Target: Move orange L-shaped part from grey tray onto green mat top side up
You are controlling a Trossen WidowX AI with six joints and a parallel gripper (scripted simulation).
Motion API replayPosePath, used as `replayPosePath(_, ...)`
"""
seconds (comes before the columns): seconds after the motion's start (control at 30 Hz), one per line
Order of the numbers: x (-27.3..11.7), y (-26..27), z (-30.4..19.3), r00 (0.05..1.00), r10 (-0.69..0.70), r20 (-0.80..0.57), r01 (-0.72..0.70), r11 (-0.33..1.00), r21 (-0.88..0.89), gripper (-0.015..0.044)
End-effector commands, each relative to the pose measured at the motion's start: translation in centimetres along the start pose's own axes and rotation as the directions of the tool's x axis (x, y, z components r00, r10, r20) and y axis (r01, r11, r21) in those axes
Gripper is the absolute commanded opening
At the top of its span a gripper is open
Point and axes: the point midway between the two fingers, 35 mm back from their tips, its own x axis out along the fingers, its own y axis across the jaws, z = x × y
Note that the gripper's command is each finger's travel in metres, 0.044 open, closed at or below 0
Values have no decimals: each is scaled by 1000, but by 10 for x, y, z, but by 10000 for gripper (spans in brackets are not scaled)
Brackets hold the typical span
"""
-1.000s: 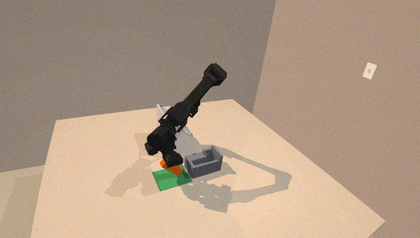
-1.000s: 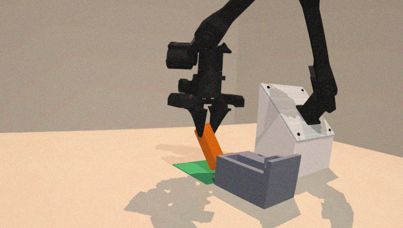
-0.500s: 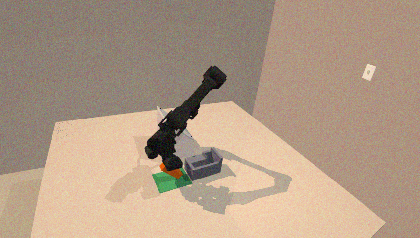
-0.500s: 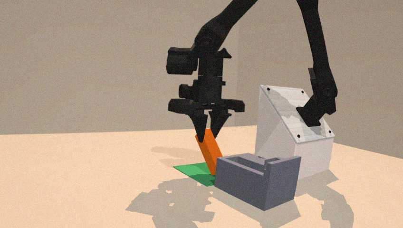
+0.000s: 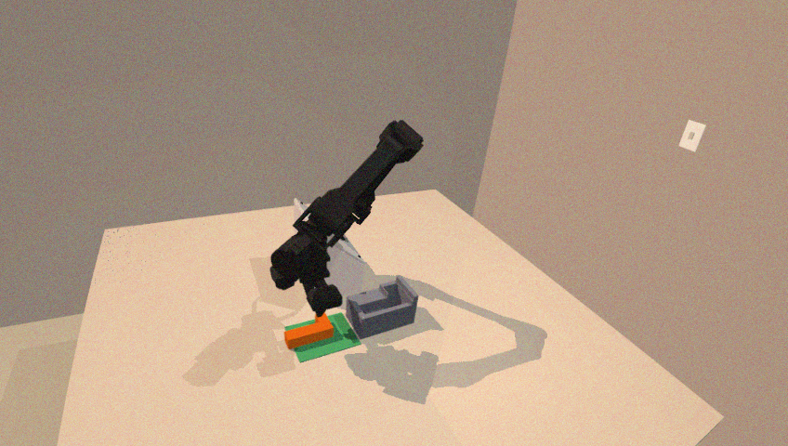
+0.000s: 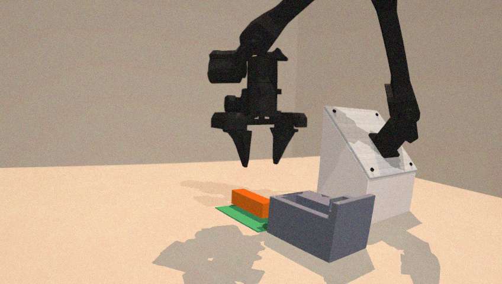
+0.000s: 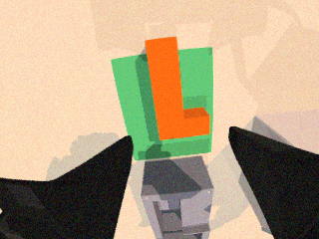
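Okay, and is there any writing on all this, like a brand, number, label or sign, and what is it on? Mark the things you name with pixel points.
None that can be read. The black robot arm (image 5: 367,174) (image 6: 394,45), its gripper (image 6: 260,164) (image 7: 181,137), the orange L-shaped part (image 5: 309,333) (image 6: 248,203) (image 7: 166,90), green mat (image 5: 332,353) (image 6: 239,216) (image 7: 196,70), grey tray (image 5: 387,321) (image 6: 299,218) (image 7: 176,171) and white wall plate (image 5: 686,143) show no lettering; anything tiny would be lost in the grain.

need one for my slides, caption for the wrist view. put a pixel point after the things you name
Between the open fingers of the tool (image 5: 321,315) (image 6: 260,165) (image 7: 181,133), the orange L-shaped part (image 5: 309,334) (image 6: 249,203) (image 7: 166,90) lies on the green mat (image 5: 332,350) (image 6: 243,218) (image 7: 196,72), its long end overhanging
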Motion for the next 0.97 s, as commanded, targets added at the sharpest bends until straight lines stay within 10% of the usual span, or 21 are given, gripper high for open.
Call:
replayPosePath(0.0,-50,3,2,999,24,25,-24,1000,-11,400)
replayPosePath(0.93,-63,4,4,998,45,33,-44,999,-6,400)
